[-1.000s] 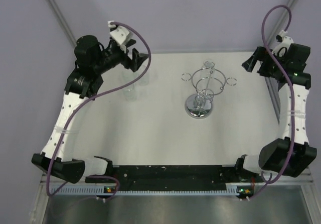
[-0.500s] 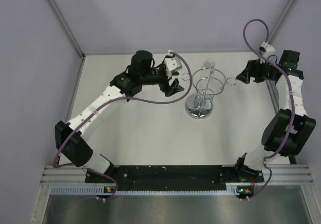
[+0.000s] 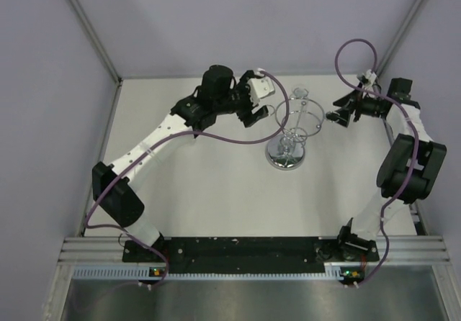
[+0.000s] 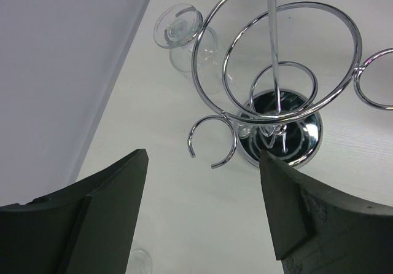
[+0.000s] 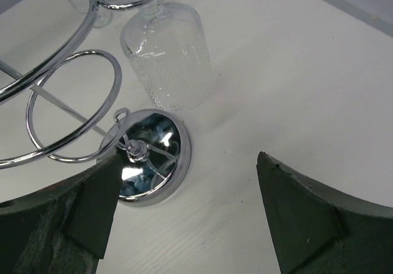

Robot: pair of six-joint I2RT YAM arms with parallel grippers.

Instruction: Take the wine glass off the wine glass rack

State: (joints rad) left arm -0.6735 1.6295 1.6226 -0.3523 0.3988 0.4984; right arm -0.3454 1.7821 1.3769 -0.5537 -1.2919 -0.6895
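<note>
Left gripper: fingers spread wide with nothing held; we see it just beside the rack's left side, apart from the wire
Right gripper: spread just as wide, also holding nothing; it sits close against the rack's right side; whether it touches the wire we cannot tell
Wine glass rack: upright on the white table, in its far half, between the two grippers; its mirror disc base lies flat
Wine glass: hanging upside down on the far side of the rack, foot caught in a ring, patterned bowl mouth-down near the disc base; neither gripper touches it; whether its rim clears the table we cannot tell
In the way, left side: in the left wrist view the outer of the large chrome hoops crosses in front of the bowl; an open-ended ring lies nearest the fingers
In the way, right side: in the right wrist view the hoops lie off to the left; the bowl shows whole between the fingers
Around: the left arm's purple cable loops close against the rack's left hoops; a bit of clear glass peeps in at the bottom edge of the left wrist view; we cannot tell what it is
</note>
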